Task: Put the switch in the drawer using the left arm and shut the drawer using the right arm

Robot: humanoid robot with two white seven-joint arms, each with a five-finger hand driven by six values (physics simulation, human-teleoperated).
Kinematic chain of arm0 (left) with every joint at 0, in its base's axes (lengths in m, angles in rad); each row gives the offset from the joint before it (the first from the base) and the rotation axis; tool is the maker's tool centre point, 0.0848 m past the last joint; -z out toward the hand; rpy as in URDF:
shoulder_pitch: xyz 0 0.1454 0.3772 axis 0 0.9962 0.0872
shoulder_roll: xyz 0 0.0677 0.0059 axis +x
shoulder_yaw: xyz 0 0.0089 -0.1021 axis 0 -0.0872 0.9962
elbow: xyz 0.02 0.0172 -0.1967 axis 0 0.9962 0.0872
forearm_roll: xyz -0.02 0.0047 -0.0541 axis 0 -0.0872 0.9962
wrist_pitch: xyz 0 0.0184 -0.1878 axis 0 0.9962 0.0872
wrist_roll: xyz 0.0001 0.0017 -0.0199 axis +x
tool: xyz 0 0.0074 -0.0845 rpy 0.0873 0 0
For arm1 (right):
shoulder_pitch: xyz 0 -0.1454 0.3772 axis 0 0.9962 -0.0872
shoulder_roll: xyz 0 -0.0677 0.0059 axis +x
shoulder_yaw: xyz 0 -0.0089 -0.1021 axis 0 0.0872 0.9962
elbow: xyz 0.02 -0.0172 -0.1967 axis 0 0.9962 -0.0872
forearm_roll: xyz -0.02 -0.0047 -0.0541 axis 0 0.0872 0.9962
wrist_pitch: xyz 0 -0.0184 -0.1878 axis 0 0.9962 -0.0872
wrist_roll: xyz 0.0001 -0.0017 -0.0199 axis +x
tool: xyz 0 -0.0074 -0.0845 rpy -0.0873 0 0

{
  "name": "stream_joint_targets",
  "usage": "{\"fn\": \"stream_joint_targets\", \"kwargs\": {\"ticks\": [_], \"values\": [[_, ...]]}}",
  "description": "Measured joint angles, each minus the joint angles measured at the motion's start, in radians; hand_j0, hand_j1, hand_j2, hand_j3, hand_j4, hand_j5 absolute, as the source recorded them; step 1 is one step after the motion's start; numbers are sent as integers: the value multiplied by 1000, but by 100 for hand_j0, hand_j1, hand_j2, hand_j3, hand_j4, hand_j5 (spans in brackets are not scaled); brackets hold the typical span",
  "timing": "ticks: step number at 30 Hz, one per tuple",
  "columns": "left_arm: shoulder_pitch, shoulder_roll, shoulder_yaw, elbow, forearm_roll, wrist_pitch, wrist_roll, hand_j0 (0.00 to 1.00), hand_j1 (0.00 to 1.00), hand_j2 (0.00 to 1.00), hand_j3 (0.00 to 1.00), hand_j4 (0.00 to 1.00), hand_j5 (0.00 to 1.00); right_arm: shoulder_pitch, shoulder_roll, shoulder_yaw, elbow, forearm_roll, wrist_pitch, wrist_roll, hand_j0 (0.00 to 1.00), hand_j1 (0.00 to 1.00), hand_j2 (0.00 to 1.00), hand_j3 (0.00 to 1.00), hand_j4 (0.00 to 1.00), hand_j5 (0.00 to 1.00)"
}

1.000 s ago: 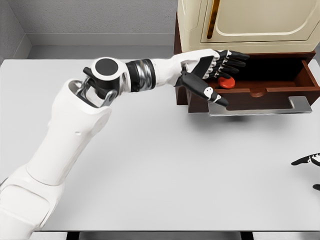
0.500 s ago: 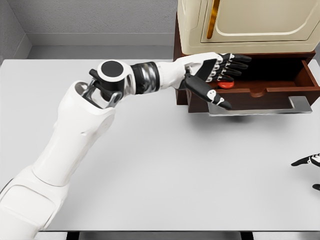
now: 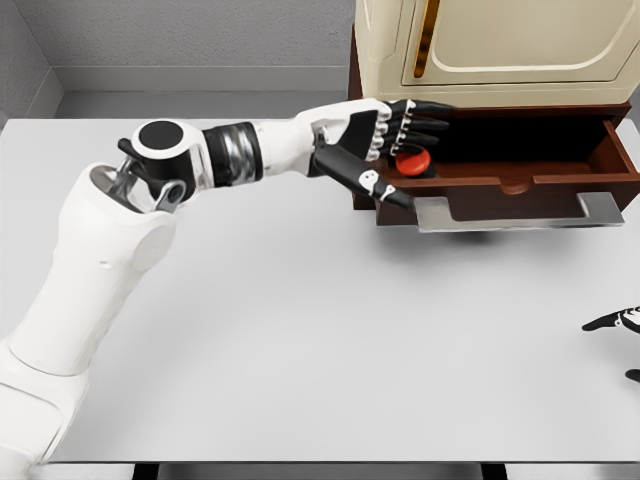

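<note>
Landmark: open drawer (image 3: 520,160), dark brown wood, pulled out from cabinet base, flat grey handle (image 3: 515,212) along its front.

- Switch (image 3: 411,161): we log 1 red, rounded item inside the drawer, at its left end, sitting on the drawer floor. Partly hidden by fingers.
- Left robot hand (image 3: 385,140): at the drawer's left end, fingers spread and relaxed, pinching nothing. Dark fingertips reach over the drawer interior just above the switch; thumb points down-right across the drawer's front left corner. We can't tell whether any finger touches the switch.
- Right robot hand (image 3: 618,322): only dark fingertips show at the frame edge, well below the drawer, near the bench; its state we can't tell.
- Cabinet (image 3: 480,45): cream body, sits directly over the drawer.
- Bench (image 3: 330,340): white top, carries the cabinet.
</note>
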Motion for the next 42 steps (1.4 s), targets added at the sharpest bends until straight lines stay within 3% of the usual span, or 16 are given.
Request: {"fn": "stream_joint_targets", "kwargs": {"ticks": [2, 8, 11, 18, 24, 31, 37, 42], "values": [[8, 27, -10, -6, -72, 1, 0, 100, 100, 100, 100, 100, 100, 2, 0, 0, 0, 0, 0, 0, 78, 78, 78, 78, 78, 78], [20, 78, -3, -46, -49, 4, -2, 100, 100, 100, 100, 100, 100, 2, 0, 0, 0, 0, 0, 0, 78, 78, 78, 78, 78, 78], [20, 92, -3, -79, -93, 3, -1, 100, 100, 100, 100, 100, 100, 2, 0, 0, 0, 0, 0, 0, 77, 77, 77, 77, 77, 77], [46, 191, 29, -173, 17, 3, -1, 100, 100, 100, 100, 100, 100, -11, 0, -2, -5, -1, 0, 0, 62, 62, 62, 62, 62, 62], [172, 351, 167, -194, 86, -65, -1, 100, 100, 100, 100, 100, 100, -35, -2, -8, -20, -9, 0, 0, 43, 43, 43, 43, 43, 43], [479, 422, 448, -185, 82, -161, -1, 100, 100, 100, 100, 100, 100, -117, -11, -11, -33, -32, 0, 0, 44, 44, 44, 44, 44, 44], [549, 421, 530, -44, 75, -431, -1, 100, 100, 100, 100, 100, 100, -199, -13, 18, -39, -37, 0, 0, 47, 47, 47, 47, 47, 47], [551, 402, 541, 30, 75, -544, -1, 100, 100, 100, 100, 100, 100, -239, -24, 77, -47, -37, 0, 0, 49, 49, 49, 49, 49, 49]]}}
